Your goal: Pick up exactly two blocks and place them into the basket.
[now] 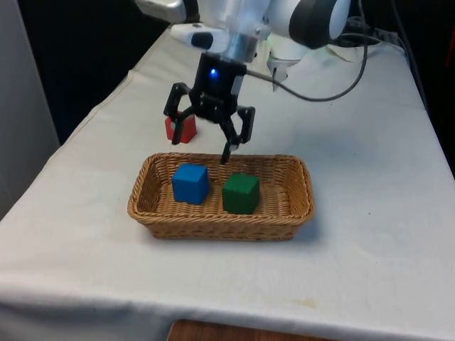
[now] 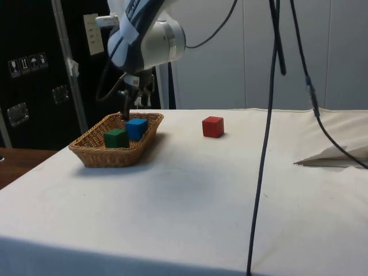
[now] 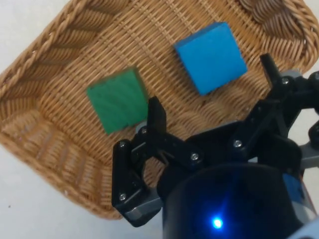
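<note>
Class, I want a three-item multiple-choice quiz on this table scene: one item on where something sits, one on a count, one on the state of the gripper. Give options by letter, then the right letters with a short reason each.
1. Where is the red block?
A. In the basket
B. On the cloth outside the basket
C. Between the gripper's fingers

2. How many blocks lie in the basket?
A. One
B. Two
C. Three

3. What is the state of the gripper?
A. Open and holding nothing
B. Shut on the blue block
C. Shut on the green block

Answers
1: B, since the side view shows the red block alone on the cloth, apart from the basket.
2: B, since the blue block and the green block sit side by side inside it.
3: A, since its fingers are spread above the basket with nothing between them.
</note>
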Motion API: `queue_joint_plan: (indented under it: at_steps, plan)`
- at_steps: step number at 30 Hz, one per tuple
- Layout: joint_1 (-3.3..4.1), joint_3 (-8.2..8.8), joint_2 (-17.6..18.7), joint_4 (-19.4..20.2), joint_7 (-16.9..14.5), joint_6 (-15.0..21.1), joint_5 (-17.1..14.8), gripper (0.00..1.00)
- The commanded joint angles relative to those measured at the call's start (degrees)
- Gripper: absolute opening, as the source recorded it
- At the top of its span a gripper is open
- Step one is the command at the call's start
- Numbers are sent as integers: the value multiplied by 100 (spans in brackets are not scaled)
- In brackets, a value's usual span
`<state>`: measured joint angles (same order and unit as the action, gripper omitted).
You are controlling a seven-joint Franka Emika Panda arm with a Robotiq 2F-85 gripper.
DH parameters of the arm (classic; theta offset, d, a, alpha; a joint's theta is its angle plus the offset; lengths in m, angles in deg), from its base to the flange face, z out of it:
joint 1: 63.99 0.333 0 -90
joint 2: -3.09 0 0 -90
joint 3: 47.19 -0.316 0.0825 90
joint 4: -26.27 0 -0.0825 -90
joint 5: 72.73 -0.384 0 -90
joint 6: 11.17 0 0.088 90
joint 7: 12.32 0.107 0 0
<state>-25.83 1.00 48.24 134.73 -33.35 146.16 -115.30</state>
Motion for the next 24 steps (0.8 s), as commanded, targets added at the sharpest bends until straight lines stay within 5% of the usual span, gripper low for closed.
queue_joint_plan:
  at_steps: [1,5,6,7,8,12,13,14,20,21,22,24]
  plan:
    - [132,97,-86,149,46,46,29,100]
    - [315,206,-309,350,86,97,80,100]
    - [172,80,-258,229,6,74,29,100]
    - [401,246,-424,441,103,132,109,100]
    - [447,258,-481,487,120,155,126,100]
    - [602,264,-768,676,281,264,355,100]
    - [464,138,-779,613,189,252,304,100]
    - [625,264,-814,705,321,275,407,100]
    - [814,264,-1112,877,590,413,728,100]
    - [682,138,-1123,802,521,395,688,100]
    - [842,258,-1152,900,625,435,768,100]
    - [894,258,-1220,951,676,481,825,100]
